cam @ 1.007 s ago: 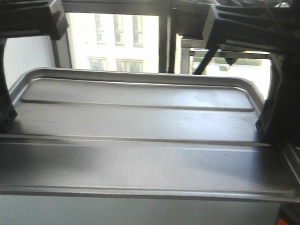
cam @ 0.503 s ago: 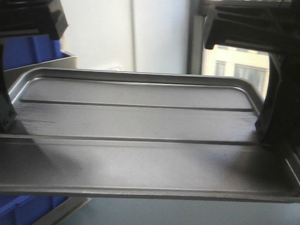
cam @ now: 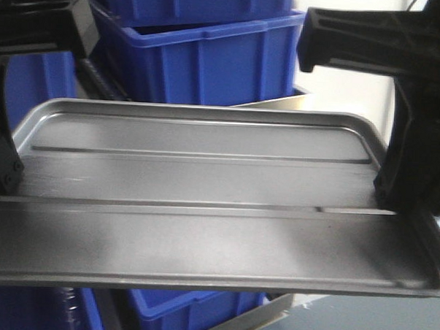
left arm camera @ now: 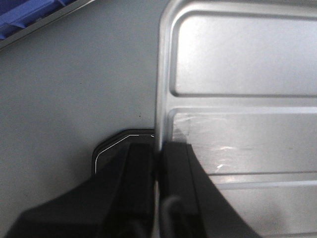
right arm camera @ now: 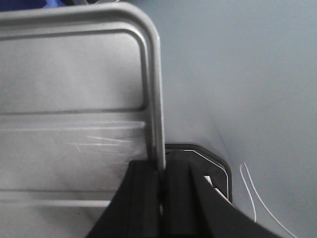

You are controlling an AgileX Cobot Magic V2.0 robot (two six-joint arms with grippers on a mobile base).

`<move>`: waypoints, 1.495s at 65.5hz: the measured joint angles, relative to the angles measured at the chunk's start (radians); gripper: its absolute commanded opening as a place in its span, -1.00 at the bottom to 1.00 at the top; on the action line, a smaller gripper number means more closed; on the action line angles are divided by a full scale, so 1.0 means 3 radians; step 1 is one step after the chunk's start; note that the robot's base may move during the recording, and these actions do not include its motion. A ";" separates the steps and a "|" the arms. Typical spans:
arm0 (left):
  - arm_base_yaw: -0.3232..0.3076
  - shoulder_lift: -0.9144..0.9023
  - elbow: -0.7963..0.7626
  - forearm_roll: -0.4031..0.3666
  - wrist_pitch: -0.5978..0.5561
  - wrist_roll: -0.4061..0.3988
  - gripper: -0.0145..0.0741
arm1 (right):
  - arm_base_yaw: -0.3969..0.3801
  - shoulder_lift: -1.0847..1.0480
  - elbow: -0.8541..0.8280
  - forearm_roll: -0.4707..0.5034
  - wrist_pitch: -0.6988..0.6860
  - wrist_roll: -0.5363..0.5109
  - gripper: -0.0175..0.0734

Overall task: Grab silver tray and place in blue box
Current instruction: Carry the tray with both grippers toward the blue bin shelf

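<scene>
Held level between two arms, the tray (cam: 202, 237) fills the near view exactly as it did a second ago, but the backdrop beyond its far rim has swung from bright windows to a white wall and now to stacked blue boxes (cam: 210, 62), which suggests the robot has turned toward the drop-off, with only the approach and lowering left. The left gripper (left arm camera: 157, 153) is clamped on the tray's left rim, black fingers on either side of the thin lip, and the right gripper (right arm camera: 162, 171) pinches the right rim the same way. The tray is matte silver metal with rounded corners, a sloped rim, two long ridges across its recessed panel and fine scratches near both grips. A smooth grey floor (left arm camera: 74, 99) lies below, and the far boxes are moulded blue plastic, ribbed and thick-lipped; which one is the target cannot be told
</scene>
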 measured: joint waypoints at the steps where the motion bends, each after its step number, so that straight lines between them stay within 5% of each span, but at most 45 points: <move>1: 0.0000 0.0000 0.0000 0.0000 0.0000 0.0000 -0.71 | 0.0000 0.0000 0.0000 0.0000 0.0000 0.0000 -0.50; 98: 0.0000 0.0000 0.0000 0.0000 0.0006 0.0000 -0.71 | 0.0000 0.0000 0.0000 0.0000 0.0000 0.0000 -0.50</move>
